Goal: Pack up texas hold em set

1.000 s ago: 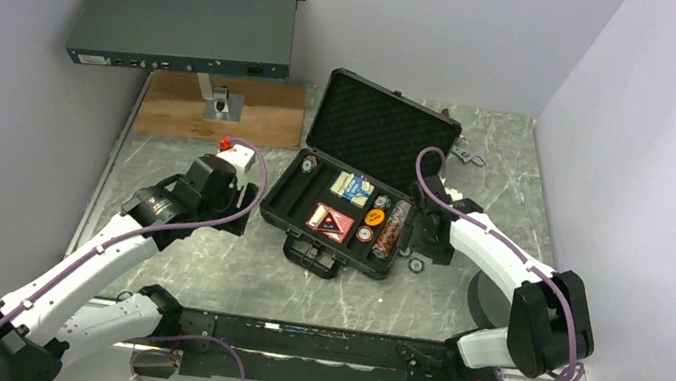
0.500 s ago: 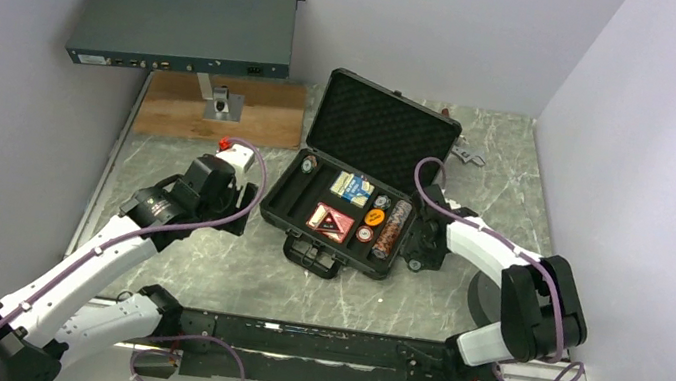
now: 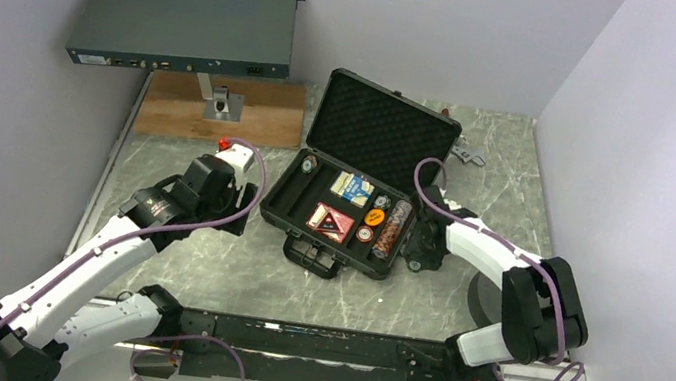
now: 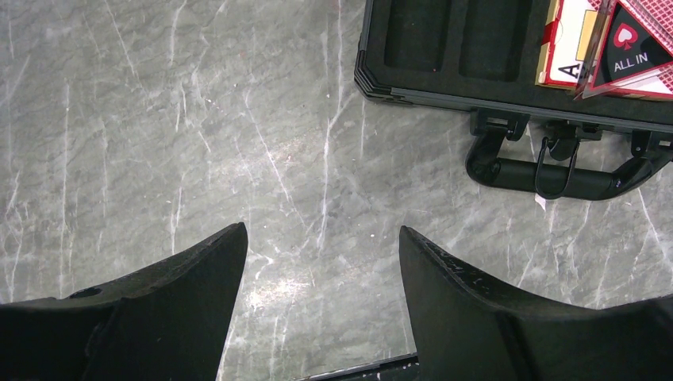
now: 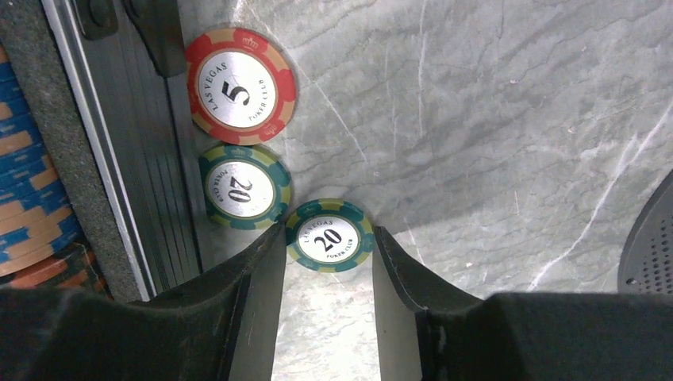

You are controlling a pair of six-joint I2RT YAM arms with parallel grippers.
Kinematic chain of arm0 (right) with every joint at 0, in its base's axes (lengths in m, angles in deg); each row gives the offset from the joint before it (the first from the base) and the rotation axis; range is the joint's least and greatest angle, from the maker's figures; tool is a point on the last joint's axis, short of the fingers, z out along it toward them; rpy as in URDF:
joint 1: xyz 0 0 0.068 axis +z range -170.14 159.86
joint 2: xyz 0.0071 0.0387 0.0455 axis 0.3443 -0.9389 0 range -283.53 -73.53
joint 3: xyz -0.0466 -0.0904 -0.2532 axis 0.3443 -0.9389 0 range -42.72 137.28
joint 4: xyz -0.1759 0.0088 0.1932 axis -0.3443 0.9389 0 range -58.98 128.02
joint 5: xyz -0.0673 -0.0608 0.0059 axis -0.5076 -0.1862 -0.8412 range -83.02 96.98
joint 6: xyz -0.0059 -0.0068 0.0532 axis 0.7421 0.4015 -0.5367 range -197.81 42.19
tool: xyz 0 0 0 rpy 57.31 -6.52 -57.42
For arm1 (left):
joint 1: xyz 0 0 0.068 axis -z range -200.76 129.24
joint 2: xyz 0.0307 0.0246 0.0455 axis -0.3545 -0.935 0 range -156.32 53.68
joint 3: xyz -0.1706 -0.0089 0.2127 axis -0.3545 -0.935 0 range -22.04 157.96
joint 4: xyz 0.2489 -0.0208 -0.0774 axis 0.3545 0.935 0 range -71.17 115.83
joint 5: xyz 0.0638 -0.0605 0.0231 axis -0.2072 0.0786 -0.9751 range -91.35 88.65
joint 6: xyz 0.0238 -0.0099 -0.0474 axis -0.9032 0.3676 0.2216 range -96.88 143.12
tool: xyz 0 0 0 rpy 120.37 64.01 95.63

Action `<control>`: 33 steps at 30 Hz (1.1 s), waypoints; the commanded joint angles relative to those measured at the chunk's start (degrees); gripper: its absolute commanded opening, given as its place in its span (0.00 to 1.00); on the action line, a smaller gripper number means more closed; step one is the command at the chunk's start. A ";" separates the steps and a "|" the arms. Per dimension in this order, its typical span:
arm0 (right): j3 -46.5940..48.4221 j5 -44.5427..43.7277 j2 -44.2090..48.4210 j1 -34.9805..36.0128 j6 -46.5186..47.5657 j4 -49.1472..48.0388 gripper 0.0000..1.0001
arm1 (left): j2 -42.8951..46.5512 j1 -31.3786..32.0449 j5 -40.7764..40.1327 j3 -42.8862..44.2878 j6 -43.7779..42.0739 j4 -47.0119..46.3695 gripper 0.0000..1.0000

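Note:
The black case [image 3: 308, 208] lies open mid-table, its foam lid [image 3: 378, 131] upright. It holds a blue card deck [image 3: 352, 188], a red deck [image 3: 332, 220], an orange disc [image 3: 374, 216] and a row of chips [image 3: 392, 227]. My right gripper [image 5: 327, 238] is down at the case's right side, its fingertips closed against both edges of a green 20 chip [image 5: 328, 236] lying flat on the table. Another green 20 chip [image 5: 240, 187] and a red 5 chip [image 5: 240, 86] lie beside the case wall. My left gripper [image 4: 321, 238] is open and empty, over bare table left of the case handle [image 4: 555, 171].
A grey-blue rack box [image 3: 187, 24] stands on a metal post [image 3: 223, 103] over a wooden board [image 3: 224, 111] at the back left. A metal tool [image 3: 466, 152] lies behind the case. A dark round disc [image 5: 651, 238] sits just right of my right gripper.
My right gripper dropped and drew in to the chips beside the case a second ago, and has closed on a chip within the last half second. The left arm has not moved.

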 commanded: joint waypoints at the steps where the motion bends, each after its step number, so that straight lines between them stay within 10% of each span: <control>1: 1.86 -3.54 1.72 0.46 -0.43 6.13 0.26 | 0.44 -0.26 -0.46 0.01 -0.97 -0.72 0.75; 33: 20.03 -3.29 3.68 4.83 1.57 12.16 0.36 | 0.82 -0.26 -0.37 -0.08 -0.97 -0.67 0.76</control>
